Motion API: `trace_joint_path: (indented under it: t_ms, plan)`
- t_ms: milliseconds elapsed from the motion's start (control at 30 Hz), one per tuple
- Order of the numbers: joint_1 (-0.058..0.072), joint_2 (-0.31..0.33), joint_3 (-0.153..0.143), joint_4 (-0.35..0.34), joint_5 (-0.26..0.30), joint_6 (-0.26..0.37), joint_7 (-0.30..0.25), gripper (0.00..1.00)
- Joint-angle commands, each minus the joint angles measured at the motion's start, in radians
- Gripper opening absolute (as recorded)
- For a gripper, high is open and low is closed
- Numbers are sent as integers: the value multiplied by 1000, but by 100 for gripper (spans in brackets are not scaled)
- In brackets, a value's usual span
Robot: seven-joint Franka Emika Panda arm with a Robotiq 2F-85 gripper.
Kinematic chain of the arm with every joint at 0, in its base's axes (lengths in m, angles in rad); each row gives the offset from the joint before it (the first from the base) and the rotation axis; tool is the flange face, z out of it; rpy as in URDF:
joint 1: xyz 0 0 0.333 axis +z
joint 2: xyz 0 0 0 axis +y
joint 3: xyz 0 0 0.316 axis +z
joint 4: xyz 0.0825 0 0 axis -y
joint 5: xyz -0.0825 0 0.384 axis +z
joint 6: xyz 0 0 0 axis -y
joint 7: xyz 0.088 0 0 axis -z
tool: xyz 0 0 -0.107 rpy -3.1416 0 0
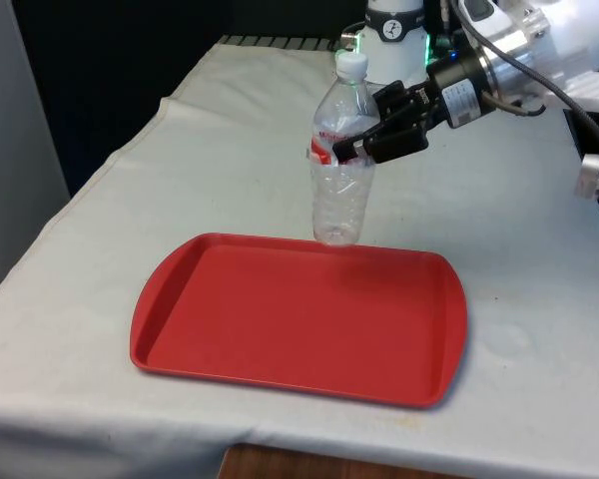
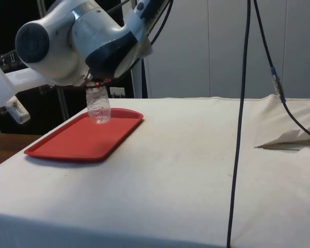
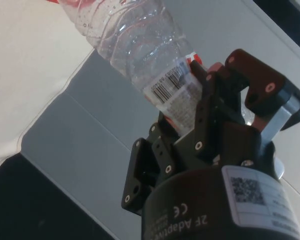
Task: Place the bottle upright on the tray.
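A clear plastic bottle with a white cap and a red-and-white label stands upright in the air. My gripper is shut on its label band from the front view's right. The bottle's base sits at the far rim of the red tray; I cannot tell whether it touches. In the side view the bottle is low over the tray near its far corner, under the arm. In the wrist view the black fingers clamp the barcode part of the bottle.
The tray lies near the table's front edge, with white cloth all around it. In the side view a black cable hangs down over the table, and a fold in the cloth rises at the side view's right.
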Motion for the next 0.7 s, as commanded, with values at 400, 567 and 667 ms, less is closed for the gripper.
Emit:
trace_joint_path:
  t_ms: [400, 567, 667]
  plan:
    - [0, 38, -2, 26, -2, -2, -1, 34]
    - [-1, 64, -3, 50, 0, -2, -4, 34]
    - [0, 68, -4, 52, -3, -3, -3, 34]
